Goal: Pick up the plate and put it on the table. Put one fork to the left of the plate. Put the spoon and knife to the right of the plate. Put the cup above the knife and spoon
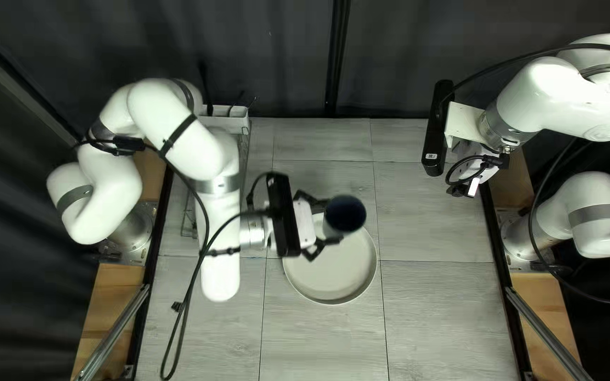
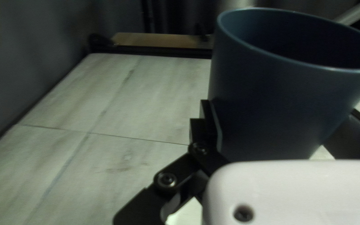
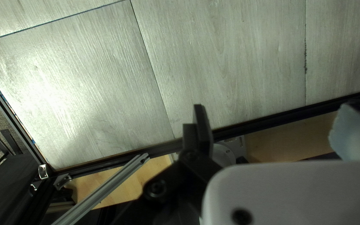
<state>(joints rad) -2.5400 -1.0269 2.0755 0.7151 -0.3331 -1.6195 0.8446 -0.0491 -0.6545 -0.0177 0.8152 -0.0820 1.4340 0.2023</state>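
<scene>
Blue cup point(image 1: 344, 214) hides part of the plate point(image 1: 332, 271).

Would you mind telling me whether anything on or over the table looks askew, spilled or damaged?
Nothing stands out. The plate lies flat on the table and looks whole. The cup, gripped mouth-up in my left claw, shows no visible crack, though its inside is too dark to judge.

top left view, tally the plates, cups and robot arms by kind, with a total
plate: 1
cup: 1
robot arms: 2 (left arm, right arm)
total: 4
</scene>
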